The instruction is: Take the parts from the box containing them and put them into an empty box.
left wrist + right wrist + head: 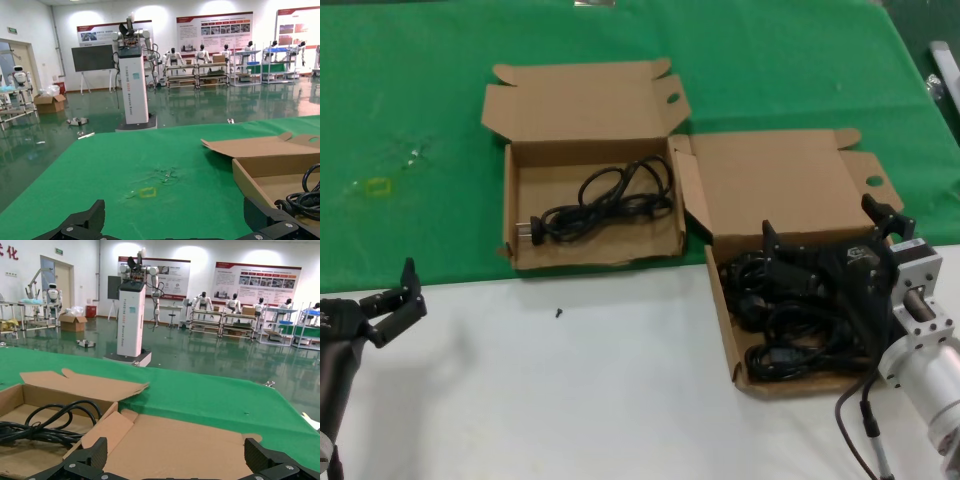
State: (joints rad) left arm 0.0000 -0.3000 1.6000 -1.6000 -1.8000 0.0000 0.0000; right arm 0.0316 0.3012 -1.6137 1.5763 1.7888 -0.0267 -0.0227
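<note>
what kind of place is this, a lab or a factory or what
Most likely a robotics lab or demo hall: a tall white robot tower on a glossy green floor, several humanoid robots beside shelving at the back wall, and display posters above them.

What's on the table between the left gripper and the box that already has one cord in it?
In the head view, mostly bare white tabletop lies between the left gripper and the left box. Only a small dark speck sits off to the side, below the box's front wall.

Both pincers [392,305] [830,235] spread wide.
</note>
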